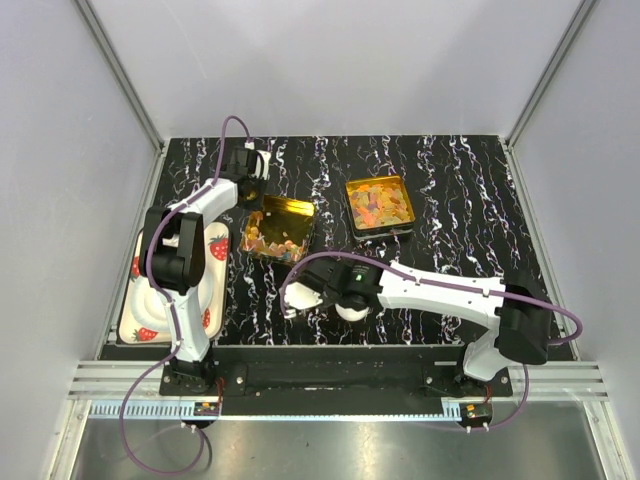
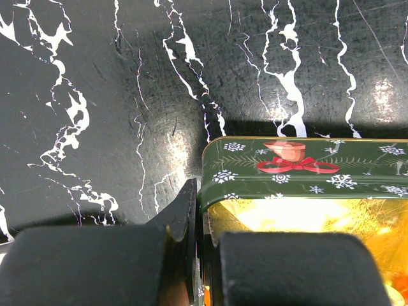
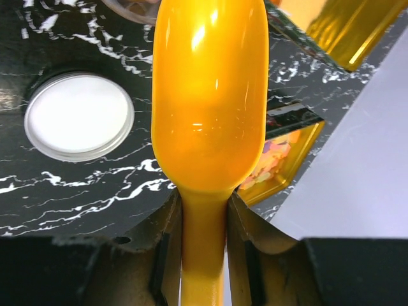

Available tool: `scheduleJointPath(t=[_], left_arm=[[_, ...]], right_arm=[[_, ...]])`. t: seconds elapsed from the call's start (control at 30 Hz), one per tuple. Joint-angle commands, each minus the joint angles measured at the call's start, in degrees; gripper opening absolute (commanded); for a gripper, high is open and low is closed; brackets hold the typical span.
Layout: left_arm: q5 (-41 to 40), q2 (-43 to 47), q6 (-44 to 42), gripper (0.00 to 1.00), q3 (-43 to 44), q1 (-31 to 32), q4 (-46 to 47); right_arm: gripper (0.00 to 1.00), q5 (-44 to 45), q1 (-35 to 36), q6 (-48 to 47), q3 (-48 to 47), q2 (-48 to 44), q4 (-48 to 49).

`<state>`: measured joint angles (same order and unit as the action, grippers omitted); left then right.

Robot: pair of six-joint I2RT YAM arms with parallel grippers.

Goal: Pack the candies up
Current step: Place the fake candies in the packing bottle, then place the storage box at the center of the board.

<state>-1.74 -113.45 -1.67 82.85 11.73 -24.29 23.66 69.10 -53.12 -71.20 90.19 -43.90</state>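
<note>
Small multicoloured candies [image 1: 380,204] fill the right gold tin [image 1: 406,228]. More candies [image 1: 276,238] lie in the left gold tin [image 1: 300,210], whose outside is green with a red bow [image 2: 299,167]. My left gripper [image 1: 254,200] is shut on that tin's far-left wall, one finger outside and one inside. My right gripper [image 1: 297,298] is shut on the handle of a yellow-orange scoop [image 3: 210,108], in front of the left tin. I see the bowl from its back, so its contents are hidden. The right wrist view shows candies [image 3: 275,153] in the tin beyond the scoop.
A white round lid [image 3: 79,115] lies on the black marbled table under my right arm [image 1: 351,312]. A strawberry-patterned white tray [image 1: 135,322] sits at the table's left edge. Grey walls enclose the table on three sides.
</note>
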Motion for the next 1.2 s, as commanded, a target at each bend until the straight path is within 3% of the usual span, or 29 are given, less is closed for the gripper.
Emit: scheduleJointPath(t=[0.0, 0.37, 0.63, 0.8, 1.17], left_arm=[[-1.69, 1.21, -1.23, 0.0, 0.82, -0.21, 3.11], [-3.62, -0.1, -2.37, 0.0, 3.54, -0.21, 1.54], [-4.94, -4.85, -5.88, 0.0, 13.64, -0.39, -7.06], [-4.41, -11.69, -5.45, 0.0, 24.36, -1.88, -12.35], [-6.87, -21.02, -0.35, 0.0, 39.83, -5.13, -14.38]], right_arm=[[0.0, 4.11, 0.77, -2.86, -4.12, -0.37, 1.1], [0.0, 3.41, -2.12, -1.11, -3.15, -5.64, 2.24], [0.0, -7.39, -13.1, 4.87, -0.53, -14.06, 3.9], [0.0, -10.82, -19.07, 6.54, 7.82, -18.91, 9.17], [0.0, -14.08, -24.1, 11.81, 19.16, -22.78, 18.05]])
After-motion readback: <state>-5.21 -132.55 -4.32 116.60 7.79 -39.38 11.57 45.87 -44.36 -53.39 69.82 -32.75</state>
